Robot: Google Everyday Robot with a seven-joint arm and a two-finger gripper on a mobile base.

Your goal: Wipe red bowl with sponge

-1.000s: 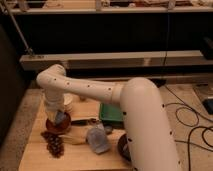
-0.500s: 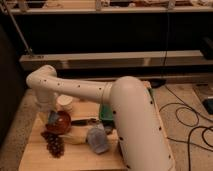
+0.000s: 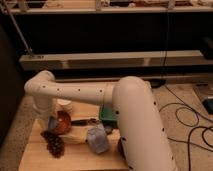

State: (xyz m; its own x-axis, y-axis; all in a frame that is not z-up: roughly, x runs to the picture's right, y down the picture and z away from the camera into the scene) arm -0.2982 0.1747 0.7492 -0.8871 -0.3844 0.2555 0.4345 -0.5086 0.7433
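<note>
The red bowl (image 3: 63, 122) sits on the wooden table (image 3: 30, 157) at its left side. My white arm reaches left across the table and bends down at the wrist. My gripper (image 3: 52, 123) hangs at the bowl's left rim, touching or just above it. A pale bluish piece shows at the gripper tip; I cannot tell whether it is the sponge. No other sponge shows clearly.
A bunch of dark grapes lies in front of the bowl. A crumpled grey-blue bag (image 3: 97, 139) lies mid-table, a green tray (image 3: 107, 114) behind it, a white cup (image 3: 64, 105) behind the bowl. Cables (image 3: 192, 122) run on the floor at right.
The wrist and gripper have swung left, from over the bowl's middle to its left rim. The bowl and the other things have stayed put.
</note>
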